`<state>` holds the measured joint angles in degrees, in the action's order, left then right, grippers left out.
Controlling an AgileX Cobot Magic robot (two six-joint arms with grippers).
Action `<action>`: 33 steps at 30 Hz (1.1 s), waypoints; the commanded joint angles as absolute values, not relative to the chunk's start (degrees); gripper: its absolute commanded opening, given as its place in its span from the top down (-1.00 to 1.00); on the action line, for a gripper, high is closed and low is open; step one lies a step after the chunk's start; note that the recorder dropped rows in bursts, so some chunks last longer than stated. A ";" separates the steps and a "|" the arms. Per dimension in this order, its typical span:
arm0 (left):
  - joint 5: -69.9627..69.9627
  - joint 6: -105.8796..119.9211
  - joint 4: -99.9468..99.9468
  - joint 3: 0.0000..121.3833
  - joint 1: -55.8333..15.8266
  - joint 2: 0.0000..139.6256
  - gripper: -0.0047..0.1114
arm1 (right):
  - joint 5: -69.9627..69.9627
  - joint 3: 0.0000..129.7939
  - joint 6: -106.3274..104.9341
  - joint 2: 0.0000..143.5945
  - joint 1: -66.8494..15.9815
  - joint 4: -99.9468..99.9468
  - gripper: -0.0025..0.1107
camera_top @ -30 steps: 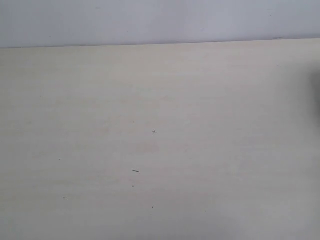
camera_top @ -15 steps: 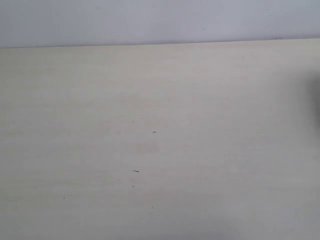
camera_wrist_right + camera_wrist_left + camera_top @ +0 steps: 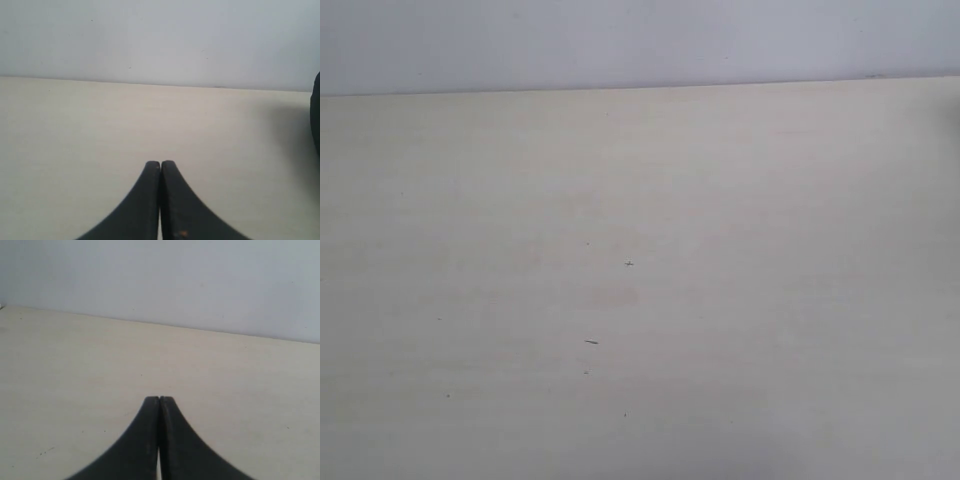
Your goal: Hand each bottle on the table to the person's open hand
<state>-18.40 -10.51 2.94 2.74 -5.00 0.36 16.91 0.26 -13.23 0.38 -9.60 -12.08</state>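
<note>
Left gripper (image 3: 159, 401), right gripper (image 3: 160, 163) over pale beige wood-grain flat table (image 3: 640, 200): jaws pressed together, empty. No bottles, no open hand in any view; you cannot tell their direction or nearer arm.

A plain pale wall (image 3: 640, 40) fills the far strip of the exterior view, bluish-grey and bare but for a few faint dots; it meets the tabletop (image 3: 740, 200) along one straight edge that rises slightly toward the right; the tabletop is pale beige, with a faint wood grain running across it; a few tiny dark specks (image 3: 591, 342) lie near its middle; the light is soft and even, washing the colours out; both wrist views show the same wall and tabletop; in the right wrist view a soft grey shadow (image 3: 292, 130) darkens part of the tabletop close to the wall.
</note>
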 commanded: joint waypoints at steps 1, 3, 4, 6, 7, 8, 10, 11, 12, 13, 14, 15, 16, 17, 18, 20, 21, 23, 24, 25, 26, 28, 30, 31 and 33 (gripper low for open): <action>-17.36 -10.99 3.29 1.94 -4.77 0.00 0.92 | 16.56 0.00 -13.29 0.00 -9.33 -11.99 0.96; -16.60 -10.99 3.29 0.00 -4.77 0.00 0.92 | 16.56 0.00 -13.29 0.00 -9.33 -11.99 0.96; -18.11 -10.99 3.29 0.00 -4.77 0.00 0.92 | 16.56 0.00 -13.29 0.00 -9.33 -11.99 0.96; -21.00 -10.99 2.57 0.00 -4.77 0.00 0.92 | 16.56 0.00 -13.29 0.00 -9.33 -11.99 0.96; -21.00 -10.99 2.57 0.00 -4.77 0.00 0.92 | 16.56 0.00 -13.29 0.00 -9.33 -11.99 0.96; -21.00 -10.99 2.57 0.00 -4.77 0.00 0.92 | 16.56 0.00 -13.29 0.00 -9.33 -11.99 0.96; -21.00 -10.99 2.57 0.00 -4.77 0.00 0.92 | 16.56 0.00 -13.29 0.00 -9.33 -11.99 0.96; -21.00 -10.99 2.57 0.00 -4.77 0.00 0.92 | 16.56 0.00 -13.29 0.00 -9.33 -11.99 0.96; -21.00 -10.99 2.57 0.00 -4.77 0.00 0.92 | 16.56 0.00 -13.29 0.00 -9.33 -11.99 0.96; -21.00 -10.99 2.57 0.00 -4.77 0.00 0.92 | 16.56 0.00 -13.29 0.00 -9.33 -11.99 0.96; -21.00 -10.99 2.57 0.00 -4.77 0.00 0.92 | 16.56 0.00 -13.29 0.00 -9.33 -11.99 0.96; -21.00 -10.99 2.57 0.00 -4.77 0.00 0.92 | 16.56 0.00 -13.29 0.00 -9.33 -11.99 0.96; -21.00 -10.99 2.57 0.00 -4.77 0.00 0.92 | 16.56 0.00 -13.29 0.00 -9.33 -11.99 0.96; -21.00 -10.99 2.57 0.00 -4.77 0.00 0.92 | 16.56 0.00 -13.29 0.00 -9.33 -11.99 0.96; -21.00 -10.99 2.57 0.00 -4.77 0.00 0.92 | 16.56 0.00 -13.29 0.00 -9.33 -11.99 0.96; -21.00 -10.99 2.57 0.00 -4.77 0.00 0.92 | 16.56 0.00 -13.29 0.00 -9.33 -11.99 0.96; -21.00 -10.99 2.57 0.00 -4.77 0.00 0.92 | 16.56 0.00 -13.29 0.00 -9.33 -11.99 0.96; -21.00 -10.99 2.57 0.00 -4.77 0.00 0.92 | 16.56 0.00 -13.29 0.00 -9.33 -11.99 0.96; -21.00 -10.99 2.57 0.00 -4.77 0.00 0.92 | 16.56 0.00 -13.29 0.00 -9.33 -11.99 0.96; -21.00 -10.99 2.57 0.00 -4.77 0.00 0.92 | 16.56 0.00 -13.29 0.00 -9.33 -11.99 0.96; -21.00 -10.99 2.57 0.00 -4.77 0.00 0.92 | 16.56 0.00 -13.29 0.00 -9.33 -11.99 0.96; -21.00 -10.99 2.57 0.00 -4.77 0.00 0.92 | 16.56 0.00 -13.29 0.00 -9.33 -11.99 0.96; -21.00 -10.99 2.57 0.00 -4.77 0.00 0.92 | 16.56 0.00 -13.29 0.00 -9.33 -11.99 0.96; -21.00 -10.99 2.57 0.00 -4.77 0.00 0.92 | 16.56 0.00 -13.29 0.00 -9.33 -11.99 0.96; -21.00 -10.99 2.57 0.00 -4.77 0.00 0.92 | 16.56 0.00 -13.29 0.00 -9.33 -11.99 0.96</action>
<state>-21.06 -10.73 2.98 -0.02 -4.87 0.36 16.91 0.26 -13.23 0.38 -9.60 -12.08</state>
